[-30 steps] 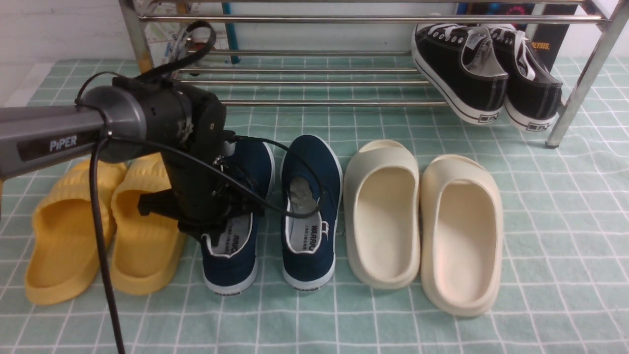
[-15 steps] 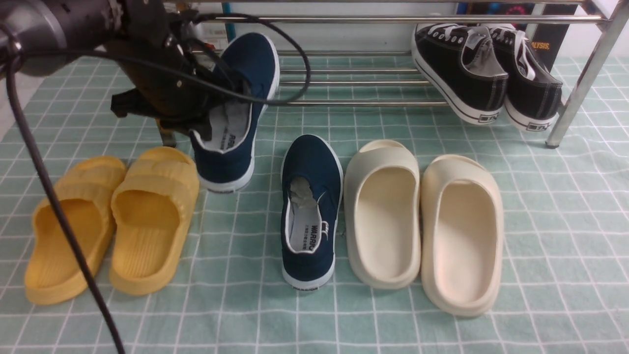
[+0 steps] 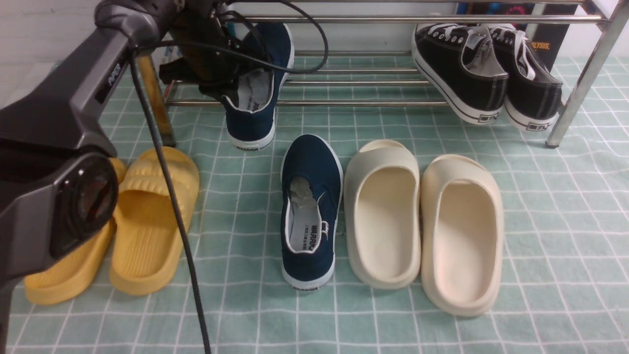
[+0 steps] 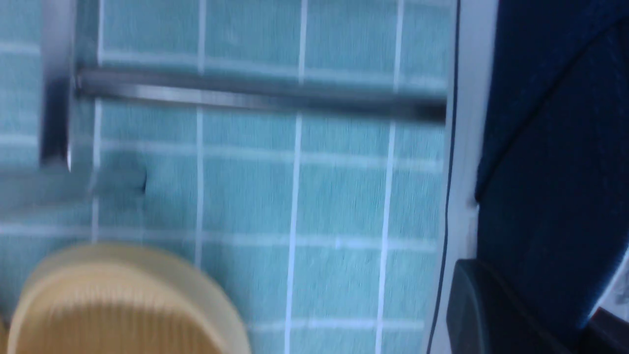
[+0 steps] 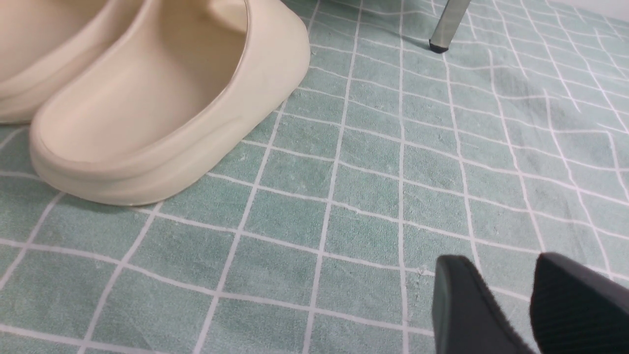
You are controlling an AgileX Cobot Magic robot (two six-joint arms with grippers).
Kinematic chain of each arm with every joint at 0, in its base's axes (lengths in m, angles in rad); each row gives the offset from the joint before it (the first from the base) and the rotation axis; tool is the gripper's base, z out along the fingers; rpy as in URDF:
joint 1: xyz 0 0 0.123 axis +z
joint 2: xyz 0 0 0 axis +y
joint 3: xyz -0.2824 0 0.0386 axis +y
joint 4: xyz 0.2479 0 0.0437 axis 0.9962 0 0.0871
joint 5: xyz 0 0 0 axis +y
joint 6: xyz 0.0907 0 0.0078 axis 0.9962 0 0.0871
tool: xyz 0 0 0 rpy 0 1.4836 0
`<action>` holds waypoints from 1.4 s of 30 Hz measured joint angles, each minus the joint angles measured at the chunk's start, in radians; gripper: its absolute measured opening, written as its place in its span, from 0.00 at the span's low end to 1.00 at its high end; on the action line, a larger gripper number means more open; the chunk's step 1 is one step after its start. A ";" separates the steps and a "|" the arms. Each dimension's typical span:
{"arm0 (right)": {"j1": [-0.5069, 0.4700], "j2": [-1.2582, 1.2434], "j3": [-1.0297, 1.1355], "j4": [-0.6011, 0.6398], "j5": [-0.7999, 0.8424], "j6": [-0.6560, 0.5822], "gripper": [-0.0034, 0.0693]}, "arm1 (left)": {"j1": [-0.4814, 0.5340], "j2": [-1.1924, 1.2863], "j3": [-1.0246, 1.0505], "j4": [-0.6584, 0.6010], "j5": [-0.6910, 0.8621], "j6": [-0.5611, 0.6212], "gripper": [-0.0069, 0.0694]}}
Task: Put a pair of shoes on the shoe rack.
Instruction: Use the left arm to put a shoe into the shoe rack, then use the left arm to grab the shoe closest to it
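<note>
In the front view my left gripper point(image 3: 216, 81) is shut on the side wall of one navy shoe point(image 3: 253, 110). It holds the shoe tilted over the left end of the chrome shoe rack point(image 3: 354, 103), toe towards the back and heel hanging in front of the lower front bar. The left wrist view, blurred, shows that shoe's navy canvas point(image 4: 550, 147) clamped in the left gripper point(image 4: 535, 305), with a rack bar point(image 4: 245, 96) below. The other navy shoe point(image 3: 309, 211) lies on the cloth in the middle. My right gripper point(image 5: 501, 265) hovers low over the cloth, open and empty.
Black lace-up sneakers point(image 3: 462, 73) lean on the rack's right end. Cream slippers point(image 3: 383, 211) lie right of the navy shoe, yellow slippers point(image 3: 147, 226) to its left. A rack leg point(image 5: 444, 24) stands beyond the right gripper, and a cream slipper point(image 5: 147, 108) lies close to it.
My left arm has lifted the navy shoe off the cloth and carried it back and slightly right to the rack's lower shelf. The other shoe has not moved.
</note>
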 joint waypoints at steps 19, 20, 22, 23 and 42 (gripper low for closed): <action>0.000 0.000 0.000 0.000 0.000 0.001 0.39 | 0.000 0.079 -0.067 0.084 -0.194 -0.024 0.36; 0.000 0.000 0.000 0.000 0.000 0.001 0.39 | 0.000 0.077 -0.069 0.084 -0.194 -0.024 0.42; 0.000 0.000 0.000 0.000 0.000 0.001 0.39 | 0.000 0.074 -0.069 0.084 -0.192 -0.024 0.47; 0.000 0.000 0.000 0.000 0.000 0.001 0.39 | 0.000 0.068 -0.069 0.084 -0.181 -0.024 0.53; 0.000 0.000 0.000 0.000 0.000 0.001 0.39 | -0.002 -0.277 0.088 -0.269 0.021 0.093 0.63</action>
